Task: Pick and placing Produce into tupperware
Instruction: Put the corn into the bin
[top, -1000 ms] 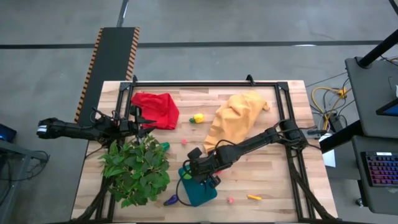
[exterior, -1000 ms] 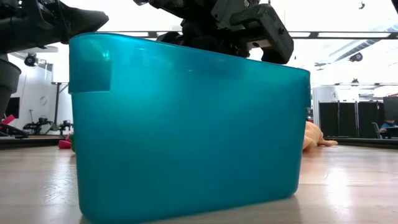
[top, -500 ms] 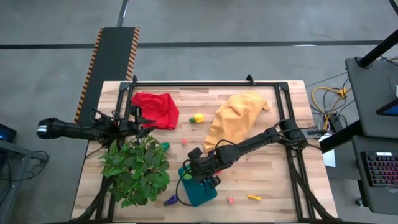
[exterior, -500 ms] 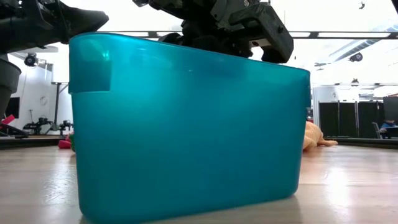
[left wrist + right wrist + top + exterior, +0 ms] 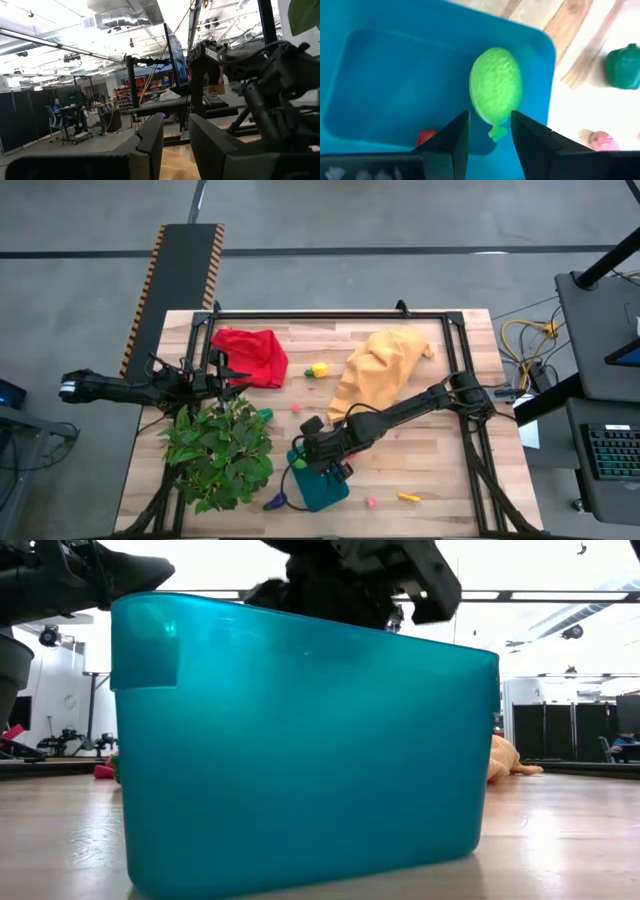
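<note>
The teal tupperware (image 5: pixel 322 488) stands near the table's front edge and fills the low view (image 5: pixel 300 740). In the right wrist view a green leafy toy vegetable (image 5: pixel 496 90) lies on its floor (image 5: pixel 380 75), beside a small red piece (image 5: pixel 426 136). My right gripper (image 5: pixel 308 452) hovers over the container's far left part. It is open and empty (image 5: pixel 490 137), with its fingers either side of the vegetable's stem end and above it. My left gripper (image 5: pixel 240 383) waits at the table's left side by the red cloth, slightly open and empty (image 5: pixel 176 145).
A big leafy plant (image 5: pixel 220 452) stands left of the container. A red cloth (image 5: pixel 250 355) and a yellow-orange cloth (image 5: pixel 380 370) lie at the back. Loose produce lies around: a yellow piece (image 5: pixel 319 369), a green pepper (image 5: pixel 266 415), a purple piece (image 5: pixel 272 502), a pink piece (image 5: pixel 371 502).
My right gripper has risen a little above the tupperware's rim. The container has stayed where it was.
</note>
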`<state>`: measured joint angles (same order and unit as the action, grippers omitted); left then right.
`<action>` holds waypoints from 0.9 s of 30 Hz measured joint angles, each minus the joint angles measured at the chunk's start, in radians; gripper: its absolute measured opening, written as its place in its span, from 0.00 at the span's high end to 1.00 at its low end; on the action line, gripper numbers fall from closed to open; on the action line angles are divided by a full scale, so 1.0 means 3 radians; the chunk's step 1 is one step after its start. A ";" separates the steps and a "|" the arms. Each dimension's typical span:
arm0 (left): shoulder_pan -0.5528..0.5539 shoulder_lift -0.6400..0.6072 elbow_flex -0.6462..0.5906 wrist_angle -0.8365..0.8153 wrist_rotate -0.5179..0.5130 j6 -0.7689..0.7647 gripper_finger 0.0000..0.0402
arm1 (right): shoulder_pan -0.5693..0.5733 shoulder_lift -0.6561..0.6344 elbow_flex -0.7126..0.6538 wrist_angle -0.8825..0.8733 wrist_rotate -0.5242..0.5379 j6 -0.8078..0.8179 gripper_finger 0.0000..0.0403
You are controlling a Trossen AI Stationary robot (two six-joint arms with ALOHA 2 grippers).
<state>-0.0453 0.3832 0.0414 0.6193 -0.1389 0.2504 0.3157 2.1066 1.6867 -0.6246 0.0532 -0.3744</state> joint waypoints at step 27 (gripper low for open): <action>0.0000 0.0000 0.0000 0.0000 0.0000 0.0000 0.81 | 0.0001 -0.0514 0.0317 -0.0805 -0.0001 0.0395 0.71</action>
<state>-0.0452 0.3832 0.0414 0.6193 -0.1390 0.2504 0.3161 1.9523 1.7817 -0.8663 0.0528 -0.2559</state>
